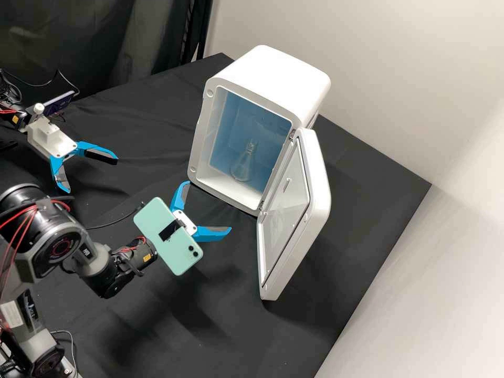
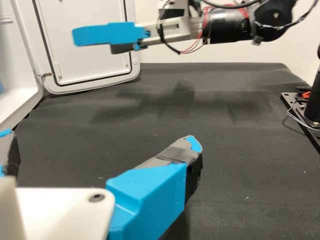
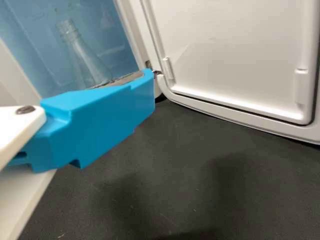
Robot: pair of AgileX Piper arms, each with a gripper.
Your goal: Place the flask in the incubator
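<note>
One flask (image 1: 244,160), one incubator (image 1: 273,79), two phones (image 1: 168,237) — two arms: left gripper (image 1: 90,172), right gripper (image 1: 205,208).

Flask (image 3: 75,45) base hidden behind right gripper (image 1: 207,206) finger (image 3: 95,115). Incubator door (image 3: 240,60) cut by right wrist view's edges. Left gripper (image 1: 90,173) second finger (image 2: 5,133) mostly cut off in left wrist view.

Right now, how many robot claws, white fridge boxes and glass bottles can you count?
grippers: 2, the left gripper and the right gripper, both open
incubator: 1
flask: 1, standing inside the incubator
Total: 4
</note>
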